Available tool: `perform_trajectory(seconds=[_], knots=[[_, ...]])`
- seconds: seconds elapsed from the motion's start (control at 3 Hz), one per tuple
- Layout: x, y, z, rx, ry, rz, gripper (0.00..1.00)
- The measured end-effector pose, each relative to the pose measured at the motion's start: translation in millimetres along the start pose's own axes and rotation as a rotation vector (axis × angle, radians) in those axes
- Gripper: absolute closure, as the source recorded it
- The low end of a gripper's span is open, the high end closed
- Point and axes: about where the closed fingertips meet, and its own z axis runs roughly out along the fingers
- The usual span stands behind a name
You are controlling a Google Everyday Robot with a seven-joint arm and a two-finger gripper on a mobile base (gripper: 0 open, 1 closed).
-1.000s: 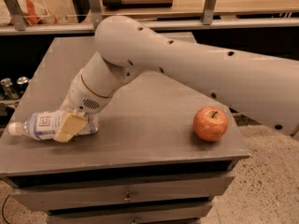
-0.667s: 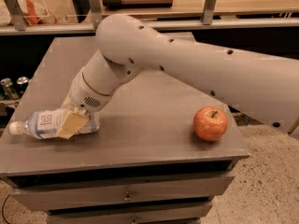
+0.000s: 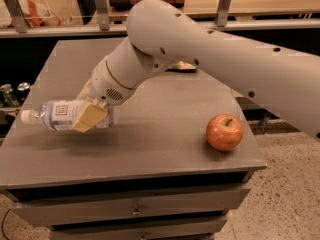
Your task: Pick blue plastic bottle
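Note:
The blue plastic bottle [image 3: 57, 115] is clear and bluish with a white cap at its left end and a white label with blue print. It lies level, lifted a little above the left part of the grey table [image 3: 150, 134], with its shadow below it. My gripper [image 3: 90, 111] is shut on the bottle's right half, one tan finger [image 3: 90, 116] across its front. My white arm reaches in from the right.
A red apple [image 3: 224, 132] stands on the table's right front. A small green and pink packet [image 3: 181, 66] lies behind my arm. Drawers run below the table's front edge. A shelf rail runs along the back.
The bottle has risen off the table in my gripper and moved slightly up and right. The apple has not moved.

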Motion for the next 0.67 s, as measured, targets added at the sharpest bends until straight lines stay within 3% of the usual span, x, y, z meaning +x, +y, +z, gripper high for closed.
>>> perform_trajectory(seconds=[0.67], knots=[[-11.2,-12.3,-46.2,0.083,-0.004,-0.032,1.0]])
